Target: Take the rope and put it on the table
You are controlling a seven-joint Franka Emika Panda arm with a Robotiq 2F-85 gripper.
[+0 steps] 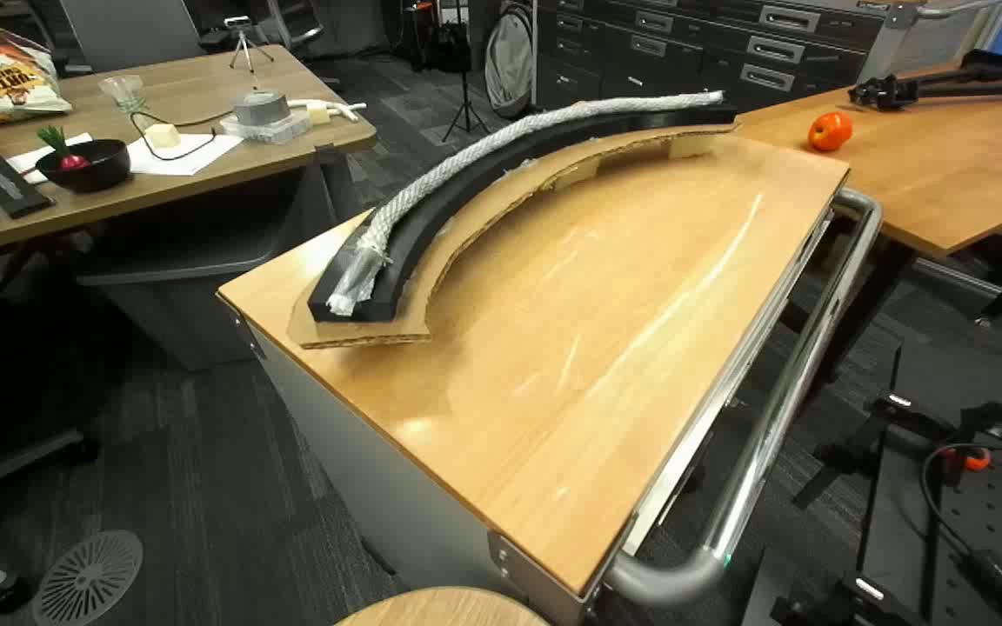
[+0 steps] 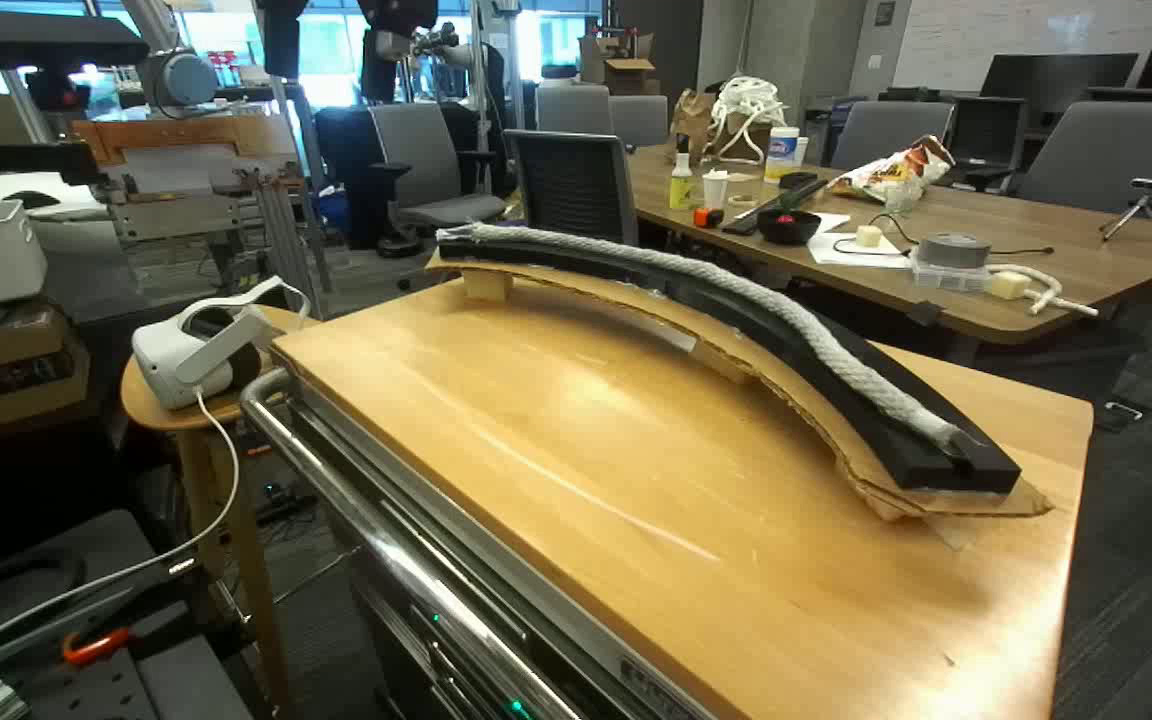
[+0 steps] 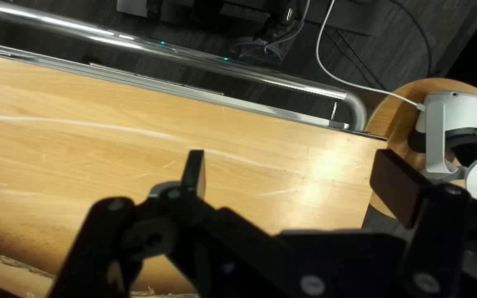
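One gripper | spread wide | held above table | rope along black tray

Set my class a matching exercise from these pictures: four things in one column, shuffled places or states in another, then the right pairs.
1. silvery braided rope
2. black two-fingered gripper
3. white rounded headset
4. chrome tube rail

A. on a round wooden stool
B. along one edge of the light-brown wooden table
C. open, holding nothing
D. along the curved black channel tray

Pairs: 1D, 2C, 3A, 4B
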